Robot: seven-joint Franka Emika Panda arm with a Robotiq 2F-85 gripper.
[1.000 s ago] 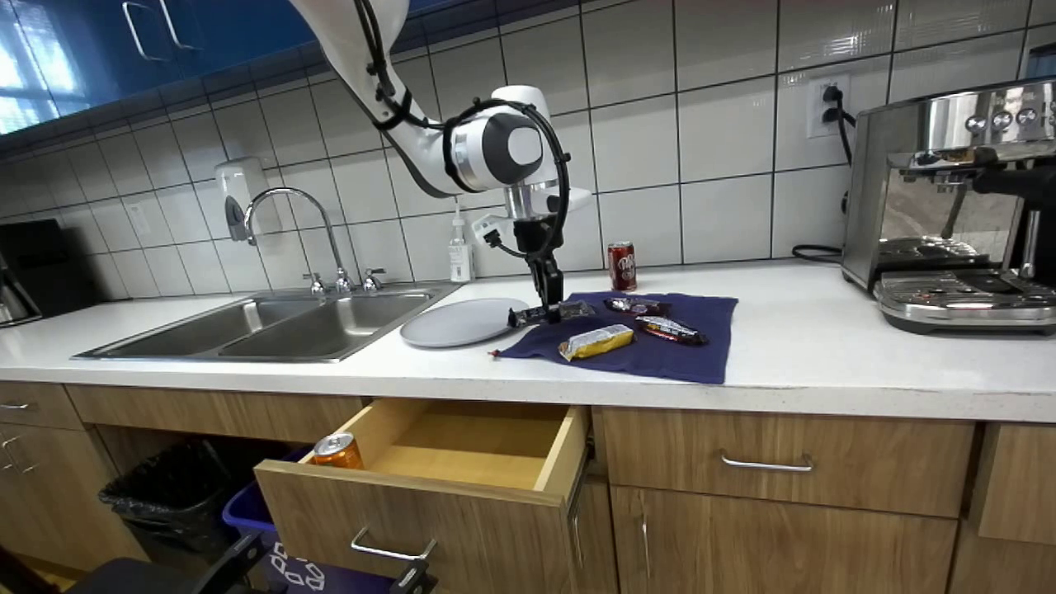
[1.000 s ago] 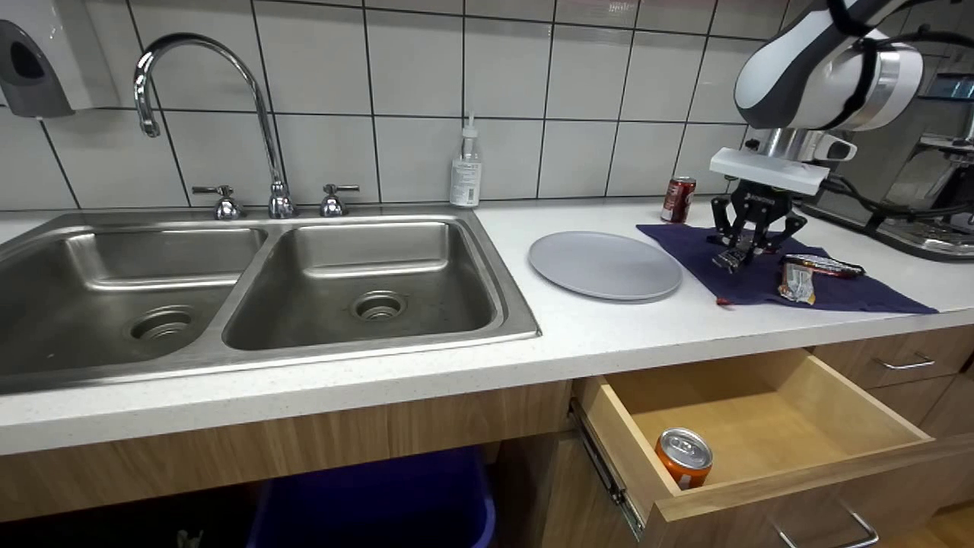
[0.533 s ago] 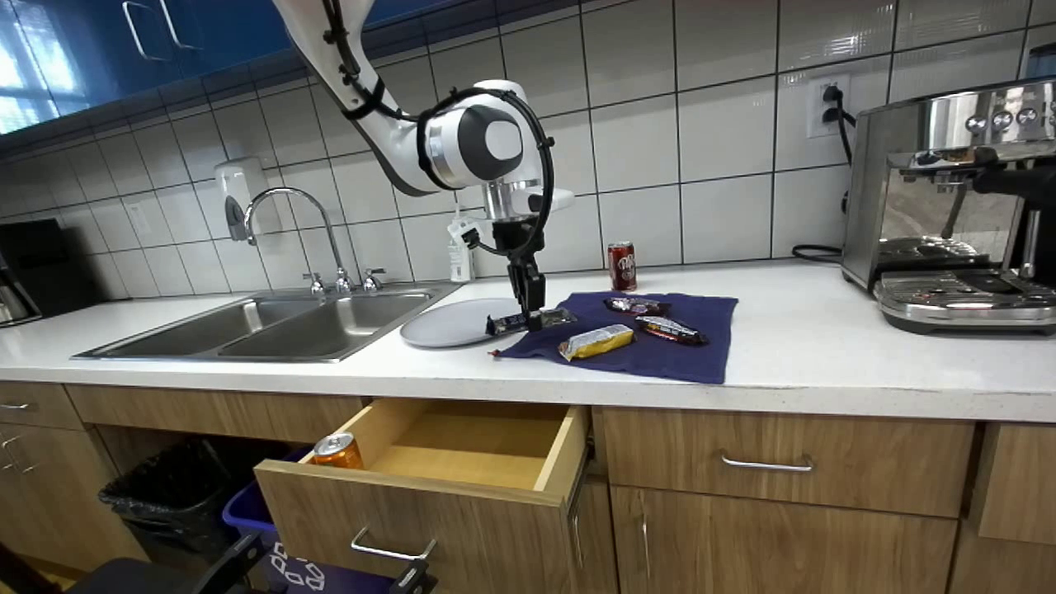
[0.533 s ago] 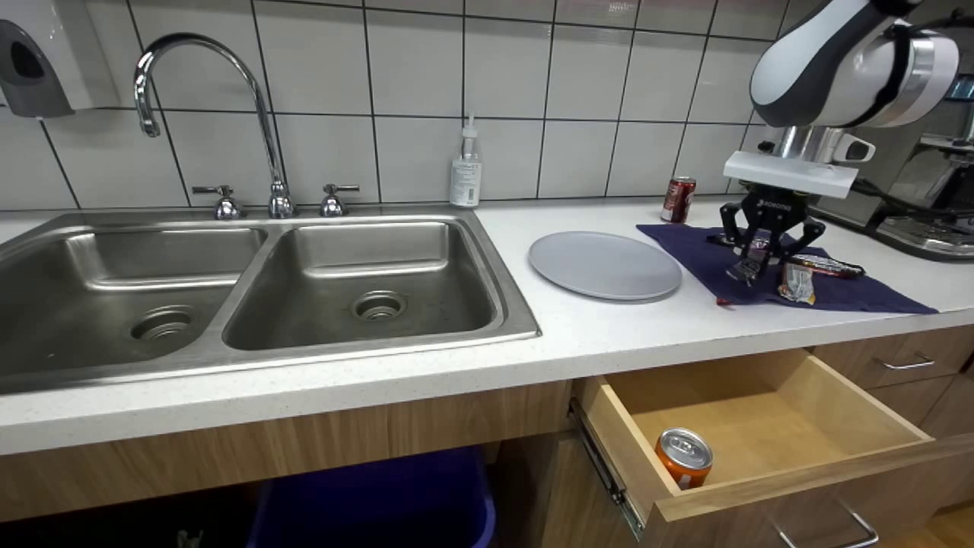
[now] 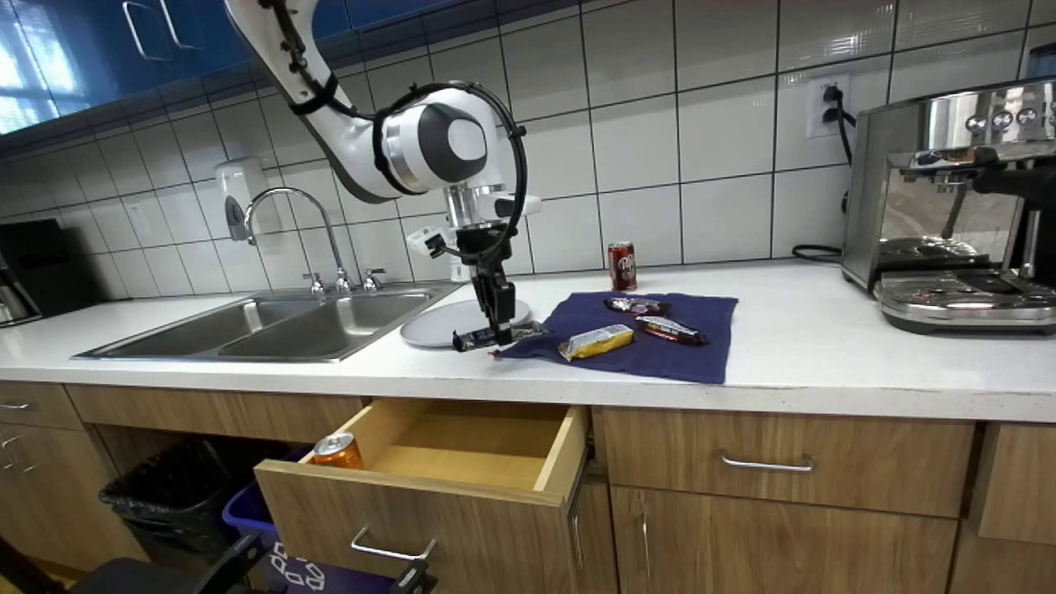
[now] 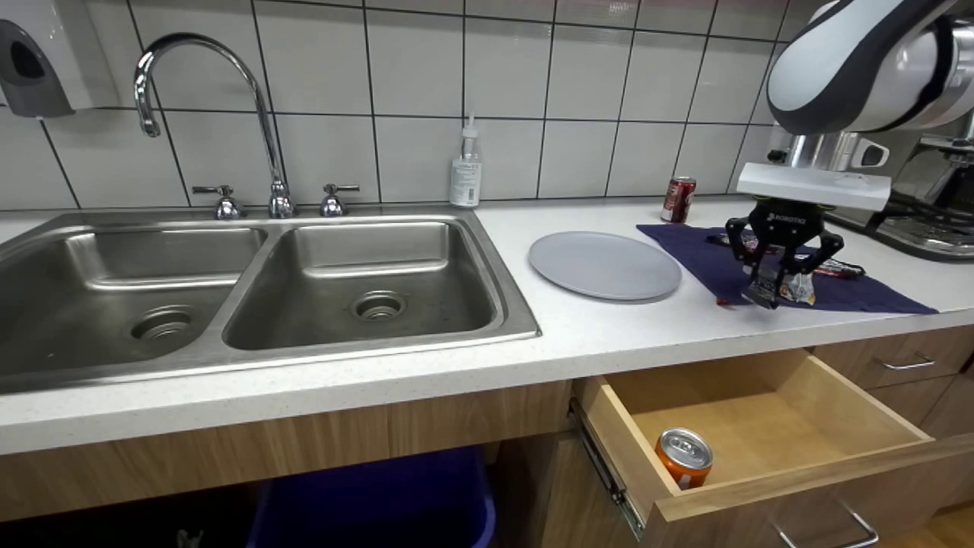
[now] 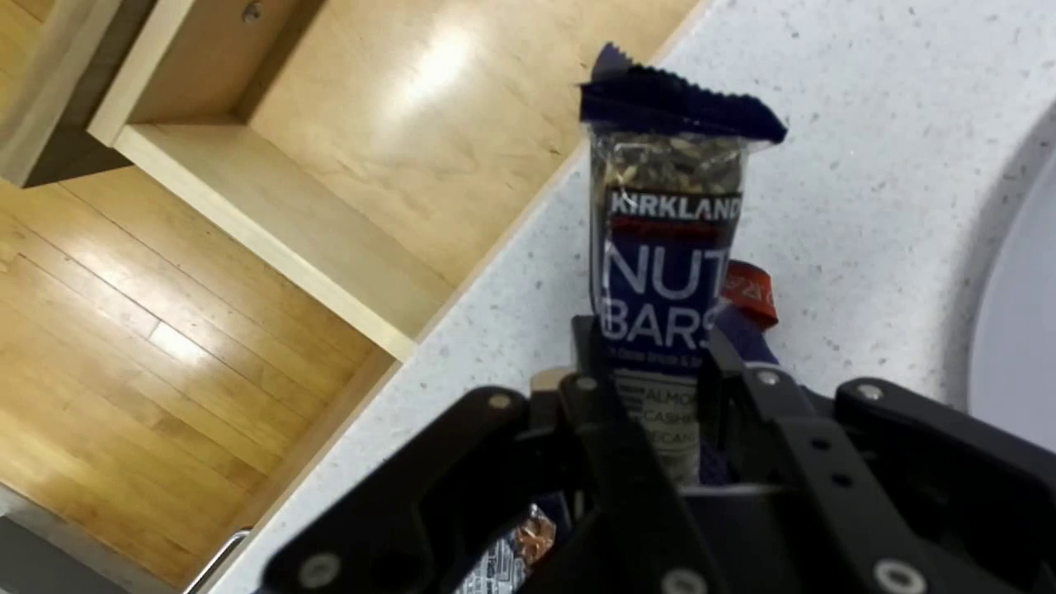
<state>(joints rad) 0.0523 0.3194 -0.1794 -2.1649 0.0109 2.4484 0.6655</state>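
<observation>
Holds the nut bar (image 7: 667, 272) in the almost closed gripper (image 7: 650, 342), and could perhaps drop it because of the slippery-looking wrapper (image 7: 672, 231).

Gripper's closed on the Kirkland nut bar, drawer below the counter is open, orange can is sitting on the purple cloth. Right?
One miss: the orange can is inside the open drawer, as both exterior views show. The rest holds: the gripper is closed on the Kirkland nut bar, and the drawer is open.
</observation>
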